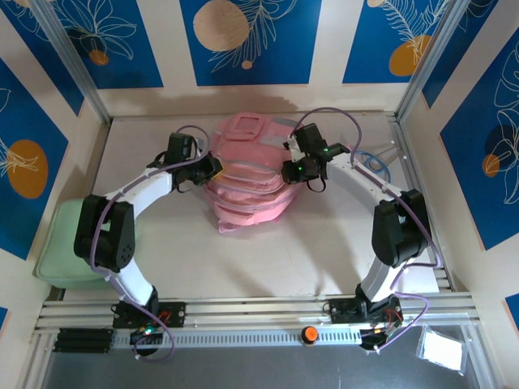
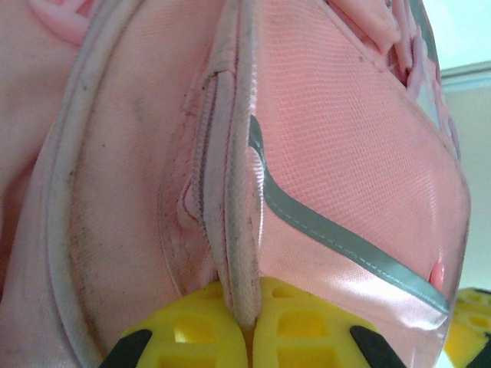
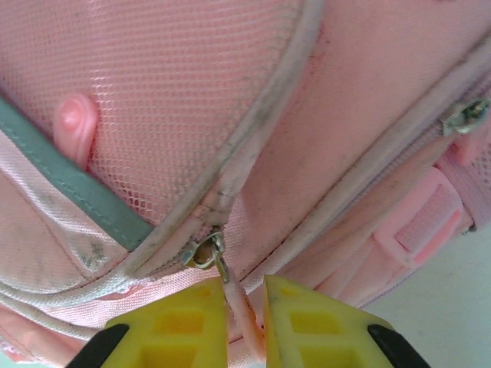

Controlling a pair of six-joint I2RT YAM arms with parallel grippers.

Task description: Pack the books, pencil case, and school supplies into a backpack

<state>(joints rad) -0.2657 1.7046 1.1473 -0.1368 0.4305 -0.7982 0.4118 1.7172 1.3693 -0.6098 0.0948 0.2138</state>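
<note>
Left gripper [image 2: 247, 297]: pads pressed together on a fold of seam [image 2: 238, 230], a small bite at the backpack's [image 1: 247, 182] side. Right gripper [image 3: 245, 290]: jaws a little apart, straddling the thin pink pull [image 3: 238, 307]; cannot tell whether gripped or merely flanked. Backpack: lying on the table [image 1: 324, 243] between the two grippers, touching both, with the slider [image 3: 205, 251] just ahead of the right fingertips.

Risks, as judged from here:
- Likely to lose the pull if drawn along the track with jaws this loose. A thin, slick strap, easy to slide out.
- Apt to jam where the piping curves just beyond the slider. Would snag if tugged off the line of the track.
- Could drag the whole backpack toward the right gripper if the left pinch slips. Soft fabric, little held.
- Might bunch the mesh panel under the slider if hauled hard against the left hold.

Room:
- Bare table behind both grippers, toward the bases. Plenty of space to back off there.
- Far wall close beyond the backpack's top edge, so little room to push forward.
- Side rails outboard of each gripper, well apart.
- Blue cable [image 1: 371, 160] outboard of the right gripper, near. Keep clear.
- Green pad [image 1: 61, 243] behind and outboard of the left gripper, well apart.
</note>
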